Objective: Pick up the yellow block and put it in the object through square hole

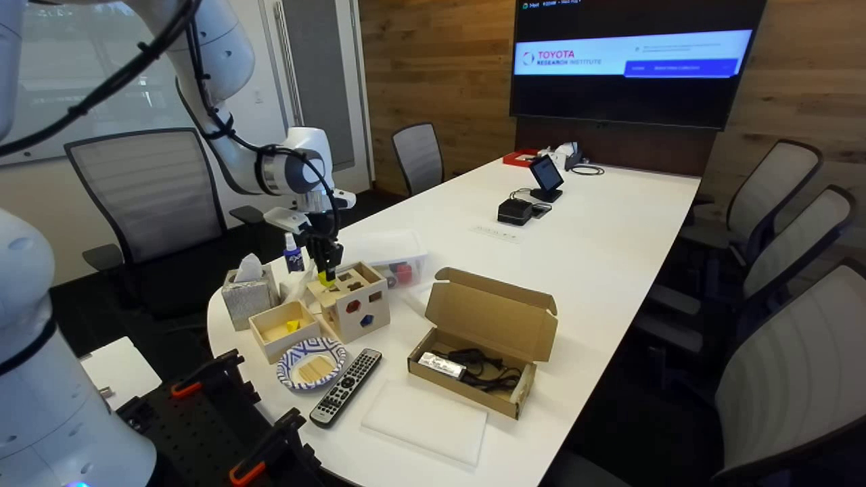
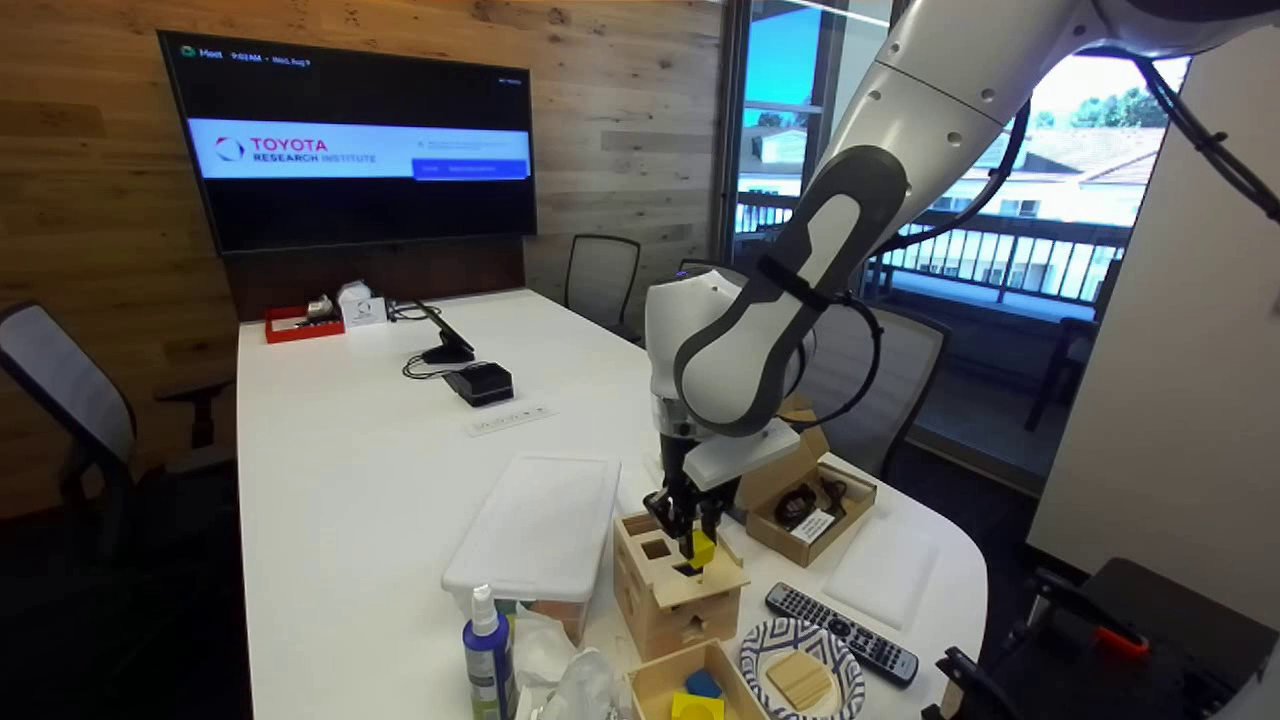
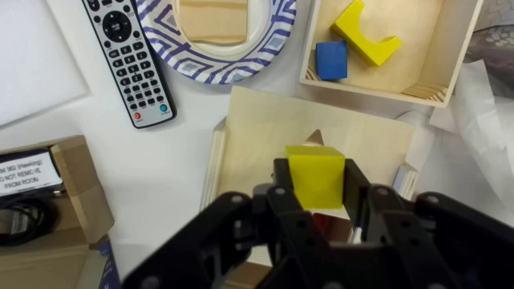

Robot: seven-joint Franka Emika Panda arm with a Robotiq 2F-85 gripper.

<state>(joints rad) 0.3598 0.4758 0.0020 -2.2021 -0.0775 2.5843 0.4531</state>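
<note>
Hand [image 3: 317, 177] gripping yellow block [image 3: 316, 182], sorter cube [image 2: 680, 590] beneath, tray [image 3: 411, 30], plate [image 3: 225, 70] near

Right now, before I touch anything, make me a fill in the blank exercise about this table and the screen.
1. Over the wooden shape sorter, the gripper holds a block colored ____.
2. In the wooden tray, the straight-edged piece beside the curved yellow piece is colored ____.
3. On the screen, the word above RESEARCH INSTITUTE is ____.
4. The label in the open cardboard box says DO NOT ____ FROM ROOM.
Missing words: yellow; blue; TOYOTA; REMOVE.
</note>
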